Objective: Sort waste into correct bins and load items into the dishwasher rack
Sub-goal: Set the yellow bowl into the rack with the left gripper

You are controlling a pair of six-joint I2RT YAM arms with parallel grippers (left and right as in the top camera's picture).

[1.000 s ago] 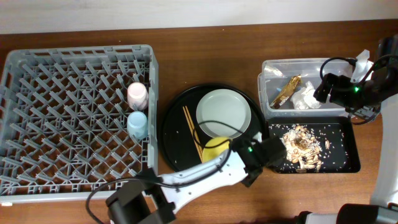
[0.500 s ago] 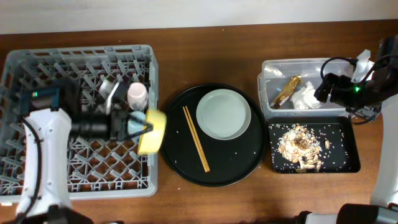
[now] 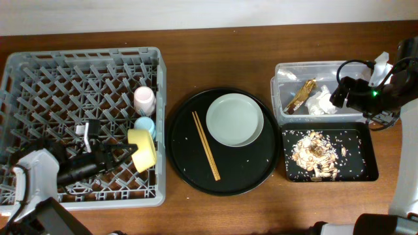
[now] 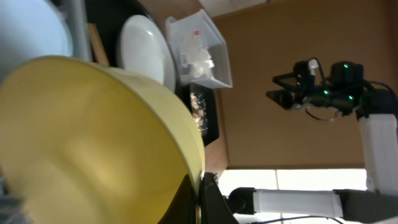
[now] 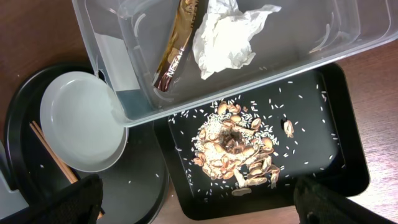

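Note:
My left gripper (image 3: 132,153) is shut on the rim of the yellow bowl (image 3: 144,149) and holds it tilted on edge over the grey dishwasher rack (image 3: 39,78), near its front right corner. The bowl fills the left wrist view (image 4: 93,137), with my fingers (image 4: 202,196) pinching its rim. The pink cup (image 3: 144,98) and light-blue cup (image 3: 144,124) stand in the rack just behind it. The plate (image 3: 234,120) and chopsticks (image 3: 205,145) lie on the round black tray. My right gripper (image 3: 341,94) is open and empty above the clear tub (image 3: 285,108).
The clear tub holds the foil wrapper (image 5: 177,46) and white tissue (image 5: 227,37). The shallow black tray (image 5: 339,124) in front of it holds food scraps (image 5: 233,149) and rice grains. The round black tray (image 3: 189,170) sits between rack and bins.
My left gripper took the yellow bowl from the round tray, carried it left into the rack, then moved toward the front edge. The right arm has not moved.

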